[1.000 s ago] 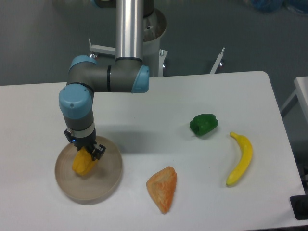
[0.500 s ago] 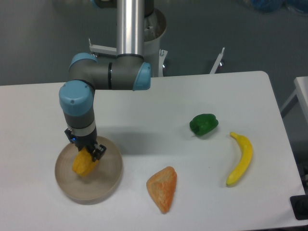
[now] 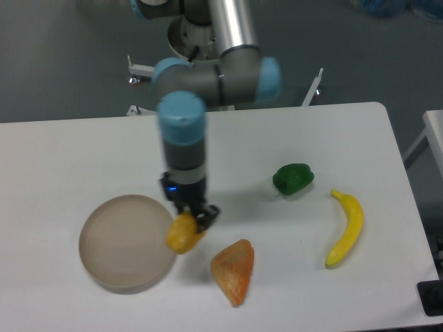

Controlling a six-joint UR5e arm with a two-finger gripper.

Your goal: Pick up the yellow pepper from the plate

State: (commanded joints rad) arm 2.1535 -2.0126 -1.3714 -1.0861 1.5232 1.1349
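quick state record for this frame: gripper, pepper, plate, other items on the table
gripper: shut on the yellow pepper, pointing down
yellow pepper: held at the plate's right rim, off its centre; it clears the rim
plate: nothing on it, front left of table
orange wedge: on the table, right of the pepper
green pepper: mid right
banana: far right, lying lengthwise
task status: pepper grasped and out of the plate
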